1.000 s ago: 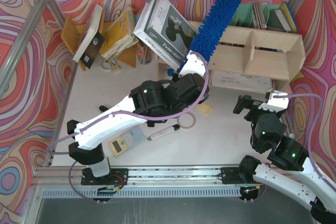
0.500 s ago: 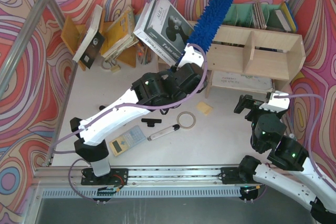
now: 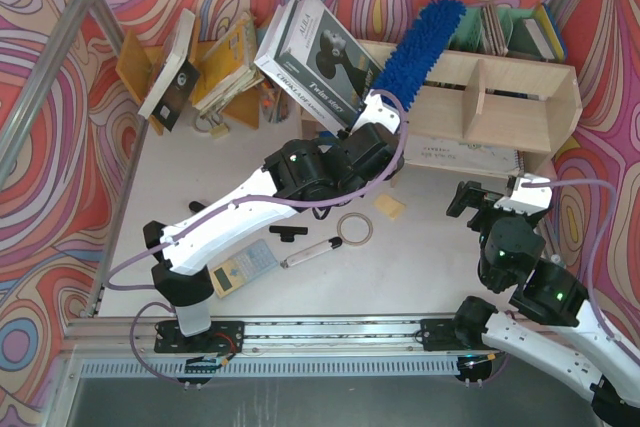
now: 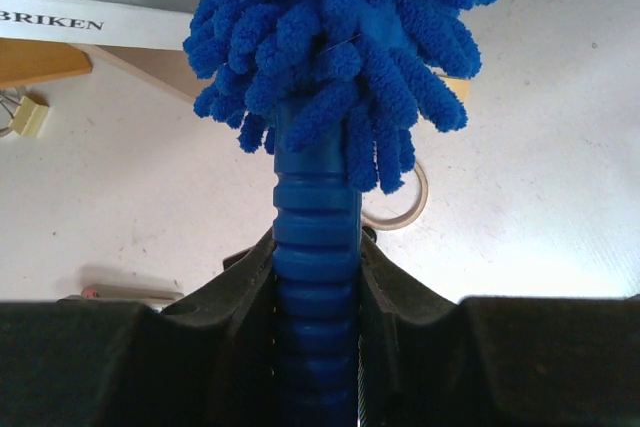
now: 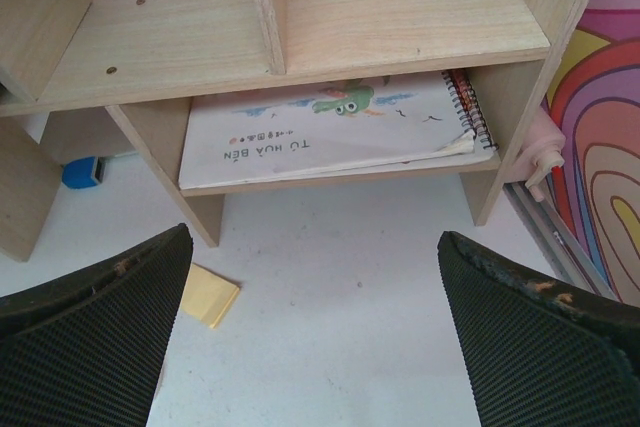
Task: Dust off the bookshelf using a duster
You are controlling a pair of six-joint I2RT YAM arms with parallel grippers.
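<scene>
The bright-blue fluffy duster (image 3: 420, 45) slants up and to the right from my left gripper (image 3: 378, 109). Its shaggy head lies over the left end of the pale plywood bookshelf (image 3: 500, 97). In the left wrist view my left gripper (image 4: 316, 247) is shut on the ribbed blue handle (image 4: 316, 212), and the strands (image 4: 330, 37) fill the upper middle. My right gripper (image 3: 492, 193) hovers high in front of the shelf's right half. Its jaws (image 5: 312, 247) are wide open with nothing between them, facing the shelf's lower compartment (image 5: 400, 17).
A spiral notebook (image 5: 330, 127) lies on the lowest shelf board. Books (image 3: 310, 52) lean at the back left and more books (image 3: 515, 32) stand behind the shelf. On the table lie a yellow sticky pad (image 3: 390, 207), a tape ring (image 3: 353, 228), a pen (image 3: 310, 250) and a calculator (image 3: 240, 269).
The left arm has reached further toward the shelf. The duster head swung left, then back right and lower onto the shelf's left end. The right arm has not moved.
</scene>
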